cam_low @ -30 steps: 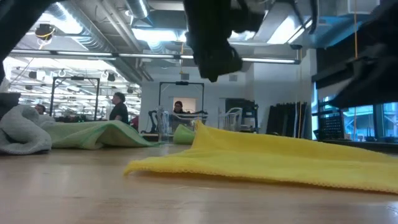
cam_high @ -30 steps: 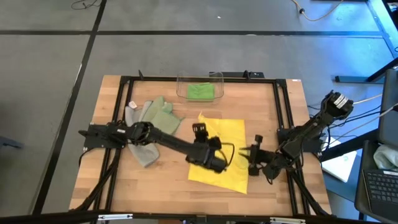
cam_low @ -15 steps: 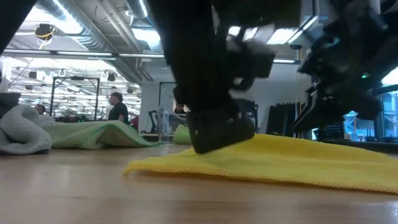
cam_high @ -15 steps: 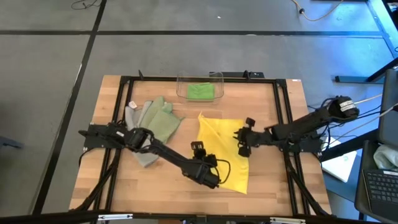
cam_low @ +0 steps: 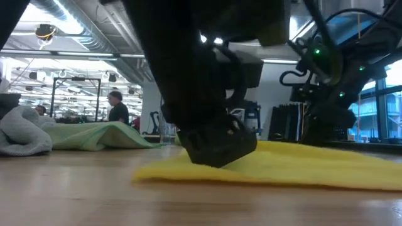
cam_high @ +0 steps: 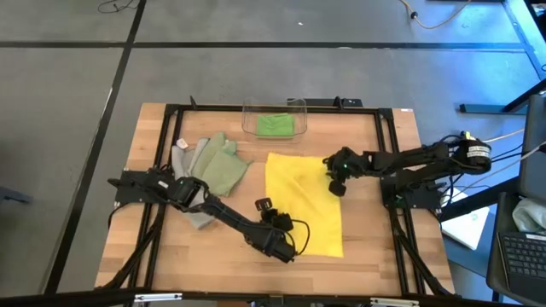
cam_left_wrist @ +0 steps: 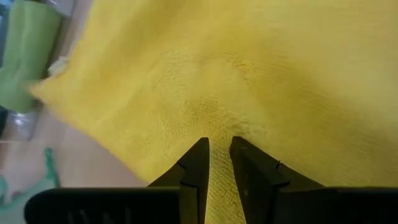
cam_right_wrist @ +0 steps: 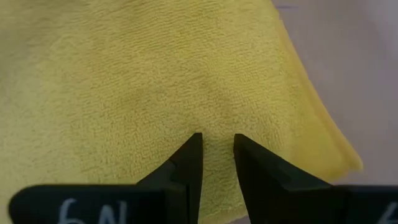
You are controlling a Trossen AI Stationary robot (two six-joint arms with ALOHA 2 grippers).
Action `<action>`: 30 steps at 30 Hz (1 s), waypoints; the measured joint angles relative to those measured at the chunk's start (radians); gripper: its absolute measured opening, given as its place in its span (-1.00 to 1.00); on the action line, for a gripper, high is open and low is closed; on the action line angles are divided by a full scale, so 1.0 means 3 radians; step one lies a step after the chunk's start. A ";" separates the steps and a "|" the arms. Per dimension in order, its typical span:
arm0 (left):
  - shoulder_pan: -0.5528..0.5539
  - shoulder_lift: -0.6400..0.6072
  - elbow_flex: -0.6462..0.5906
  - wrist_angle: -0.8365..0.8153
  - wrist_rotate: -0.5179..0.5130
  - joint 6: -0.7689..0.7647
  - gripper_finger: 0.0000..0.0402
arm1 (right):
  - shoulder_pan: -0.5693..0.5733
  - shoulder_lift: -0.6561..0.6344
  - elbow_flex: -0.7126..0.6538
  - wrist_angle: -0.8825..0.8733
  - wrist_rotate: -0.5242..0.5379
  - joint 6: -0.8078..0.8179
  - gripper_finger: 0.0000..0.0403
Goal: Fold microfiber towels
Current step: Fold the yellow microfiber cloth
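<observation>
Table: a wooden top with a black frame running round its rim; bare wood shows along the near edge, in the near left corner, and in a strip between the yellow towel and the right frame rail.
Yellow towel: the largest cloth, spread flat just right of the middle of the table, lying well inside the frame on every side. In the low view its near edge lies flat on the wood.
Cloth pile: a pale sage towel lies rumpled over a grey towel at the left, apart from the yellow one, with wood between them.
Bin: clear plastic, standing at the far edge by the middle, just beyond the yellow towel's far edge. It holds one folded bright green towel.
Left end effector: down at the yellow towel's near left part. In its wrist view the two fingers stand close together with a thin gap, their tips pressed on the yellow pile; whether they pinch any cloth I cannot tell.
Right end effector: down at the yellow towel's far right part, near its right edge. Its fingers are likewise narrow, tips resting on the yellow cloth, with the towel's edge and bare table just beyond.
</observation>
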 joint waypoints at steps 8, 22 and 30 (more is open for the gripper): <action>-0.0101 0.0020 0.0184 0.0074 0.0148 -0.0056 -0.67 | -0.0141 0.0000 -0.0002 0.0104 -0.0232 -0.0152 -0.53; 0.0042 0.0004 0.0193 -0.0870 -0.0298 -0.0049 -0.67 | 0.0079 -0.0097 0.0027 0.0102 -0.0379 -0.0020 -0.53; 0.0188 -0.0492 0.0195 -0.0789 -0.0920 0.0484 -0.67 | 0.0209 -0.0676 0.0242 0.0008 -0.0712 -0.0070 -0.53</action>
